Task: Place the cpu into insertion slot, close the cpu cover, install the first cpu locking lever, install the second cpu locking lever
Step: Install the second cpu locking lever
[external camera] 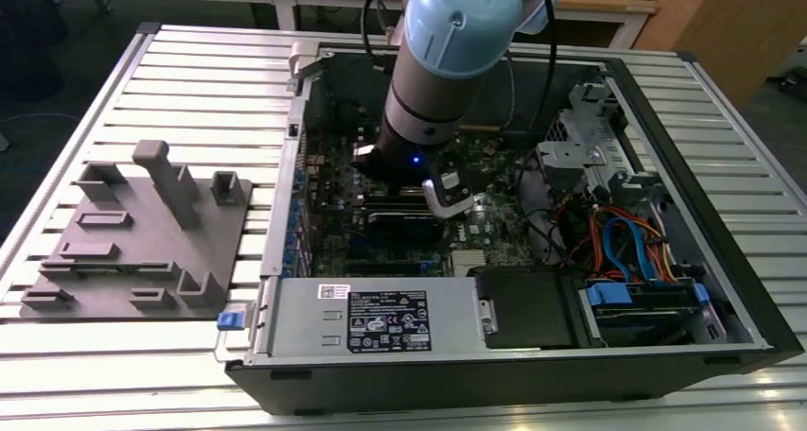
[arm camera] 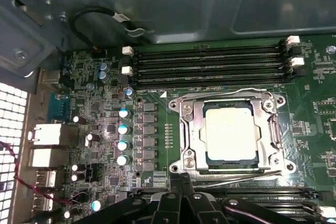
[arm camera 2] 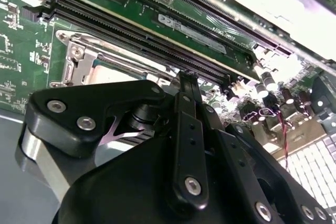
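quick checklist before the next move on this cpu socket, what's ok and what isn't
1. cpu lies square in the insertion slot: ok.
2. cpu cover folded down around the chip: looks ok; full seating cannot tell.
3. Locking levers latched: cannot tell.
4. gripper sits close beside the socket edge, jaws holding nothing visible: ok.
5. Jaws open or shut: shut.
6. Memory slots beside the socket free of the gripper: ok.

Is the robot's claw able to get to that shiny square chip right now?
Probably yes. In the first wrist view the cpu already sits in the insertion slot, framed by the cpu cover, with nothing lying over it. The claw hangs right beside the slot's edge.
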### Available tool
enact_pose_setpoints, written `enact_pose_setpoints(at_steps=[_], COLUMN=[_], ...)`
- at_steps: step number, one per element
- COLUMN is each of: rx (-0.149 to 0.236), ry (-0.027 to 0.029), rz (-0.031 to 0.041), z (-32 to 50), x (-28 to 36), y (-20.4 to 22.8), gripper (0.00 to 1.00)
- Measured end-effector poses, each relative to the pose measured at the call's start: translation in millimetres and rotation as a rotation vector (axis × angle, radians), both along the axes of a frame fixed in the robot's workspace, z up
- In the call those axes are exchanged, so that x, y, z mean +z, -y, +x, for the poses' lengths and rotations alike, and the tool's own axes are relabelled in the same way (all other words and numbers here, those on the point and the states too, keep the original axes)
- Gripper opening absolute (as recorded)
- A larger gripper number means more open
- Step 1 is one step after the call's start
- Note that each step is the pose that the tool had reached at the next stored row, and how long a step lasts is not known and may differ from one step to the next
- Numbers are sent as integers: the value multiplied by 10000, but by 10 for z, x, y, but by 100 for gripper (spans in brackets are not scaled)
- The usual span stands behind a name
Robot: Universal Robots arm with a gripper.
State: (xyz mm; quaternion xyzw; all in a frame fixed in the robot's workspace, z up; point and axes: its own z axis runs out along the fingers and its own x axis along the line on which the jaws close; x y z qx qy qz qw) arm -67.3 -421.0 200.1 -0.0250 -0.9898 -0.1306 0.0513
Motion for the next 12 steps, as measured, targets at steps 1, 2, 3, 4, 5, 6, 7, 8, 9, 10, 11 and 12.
enact_pose_setpoints(at_steps=[1, 2, 3, 4, 5, 6, 7, 8, 9, 10, 11, 12], rx=[-10, -17, -24, -37, -61, -101, -158, -200, -217, -223, -225, -225], ry=[1, 1, 1, 0, 0, 0, 1, 0, 1, 1, 2, 2], rz=[3, 9, 18, 30, 45, 72, 106, 133, 152, 161, 164, 163], z=[0, -1, -2, -2, -2, -2, -3, -6, -11, -17, -27, -39], x=[-13, -23, -31, -36, -41, -43, -45, -45, -46, -48, -50, -54], y=[0, 0, 0, 0, -1, -1, -2, -2, -2, -2, -3, -3], gripper=[11, 11, 11, 11, 11, 11, 11, 11, 11, 11, 11, 11])
